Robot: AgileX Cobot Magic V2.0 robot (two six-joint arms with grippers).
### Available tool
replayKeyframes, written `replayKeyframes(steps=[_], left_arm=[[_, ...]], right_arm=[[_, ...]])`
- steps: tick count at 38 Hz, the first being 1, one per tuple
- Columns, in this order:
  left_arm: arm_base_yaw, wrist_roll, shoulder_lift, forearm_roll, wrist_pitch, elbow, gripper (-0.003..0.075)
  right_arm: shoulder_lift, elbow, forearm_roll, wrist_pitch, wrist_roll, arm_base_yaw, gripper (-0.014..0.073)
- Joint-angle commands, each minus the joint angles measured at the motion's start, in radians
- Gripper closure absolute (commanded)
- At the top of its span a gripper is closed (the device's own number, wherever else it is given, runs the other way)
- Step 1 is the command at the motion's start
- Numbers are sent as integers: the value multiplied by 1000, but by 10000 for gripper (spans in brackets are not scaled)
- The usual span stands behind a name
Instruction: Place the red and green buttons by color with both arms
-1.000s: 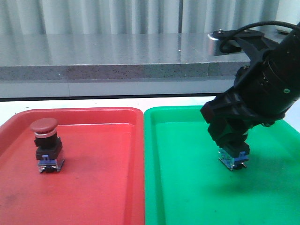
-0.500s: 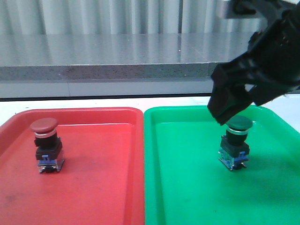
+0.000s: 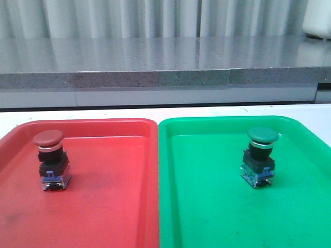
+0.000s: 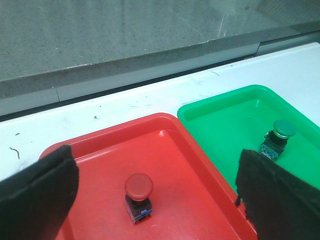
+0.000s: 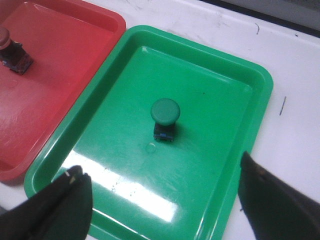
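Observation:
The red button (image 3: 50, 159) stands upright in the red tray (image 3: 114, 206), also visible as the red button (image 4: 138, 194) and, at the picture's edge, the red button (image 5: 10, 51). The green button (image 3: 260, 155) stands upright in the green tray (image 3: 207, 206); both wrist views catch it too, green button (image 4: 279, 137) and green button (image 5: 164, 118). My left gripper (image 4: 155, 192) is open, high above the red tray, holding nothing. My right gripper (image 5: 162, 192) is open too, high over the green tray, empty. Neither arm shows in the front view.
The two trays sit side by side on a white table (image 4: 100, 115). A grey stone ledge (image 3: 155, 62) runs along the back. White table surface (image 5: 295, 115) lies to the right of the green tray.
The right gripper let go of the green button and rose up out of the front view. The green button stays standing in the green tray. The red button has not moved.

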Motion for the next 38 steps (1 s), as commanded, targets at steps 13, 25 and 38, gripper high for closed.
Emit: replayKeyframes(steps=[13,25,38], left_arm=[[-8,0,1,-12,-75,-28,115],[-8,0,1,-12,-75,-28,115],[-8,0,1,-12,-52,-28,402]], right_arm=[[-195,55,-23,-19,-12,1,-20],[-194,55,-21,-19,-12,1,317],[-194,55,-22,-19,-12,1,664]])
